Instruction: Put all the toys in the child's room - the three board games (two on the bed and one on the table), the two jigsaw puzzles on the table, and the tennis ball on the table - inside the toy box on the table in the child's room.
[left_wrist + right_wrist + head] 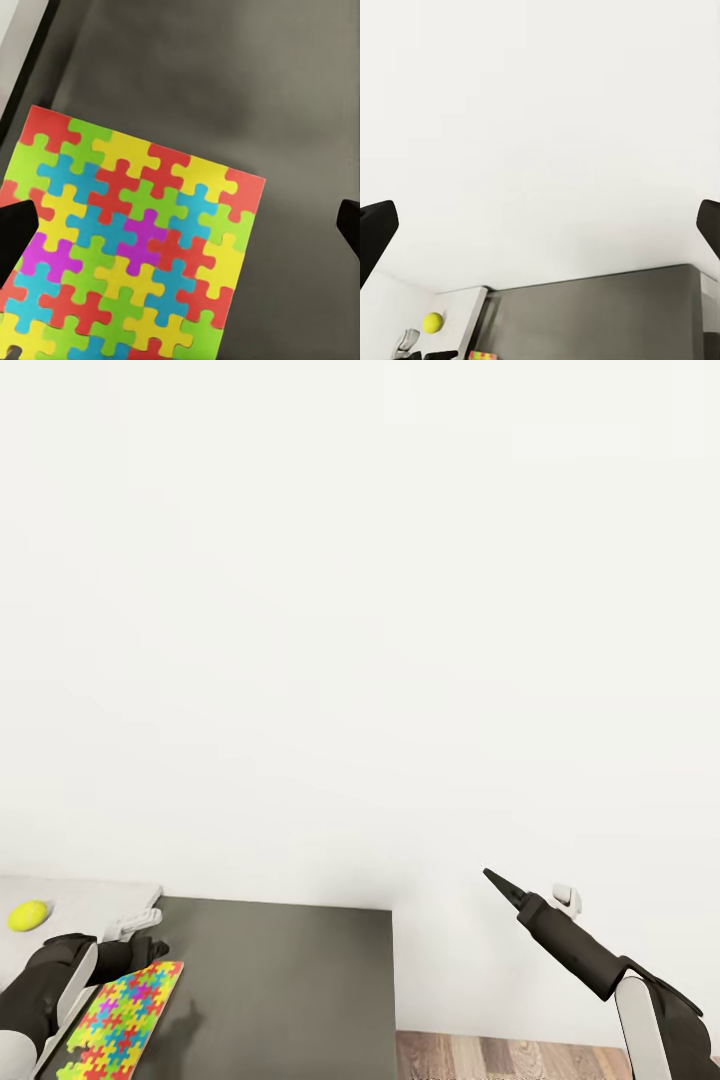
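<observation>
- Left claw (pixel 140 945) sits low over the dark surface (pixel 290 990), right at the top edge of the jigsaw puzzle (pixel 120 1010). From its wrist cam both fingers (pixel 15 232) are spread wide to either side of the puzzle with nothing between them, so it's open and not touching the puzzle as far as I can see.
- That puzzle is the bright multicolour one, lying flat near the surface's left side. It has a jagged gap at its near-left corner.
- Tennis ball (pixel 28 915) is off to the left on a lighter grey patch (pixel 90 905) next to the dark top, well apart from the puzzle.
- Right claw (pixel 500 885) is held up in the air off the surface's right edge, pointing toward the plain white wall (pixel 360 610). Its fingers (pixel 375 232) show at the far edges of its own cam, wide apart, empty.
- Bit of wood floor (pixel 500 1060) shows below the right arm.
- Right wrist cam also catches the ball (pixel 432 322) and the dark top (pixel 592 315) from further off.
</observation>
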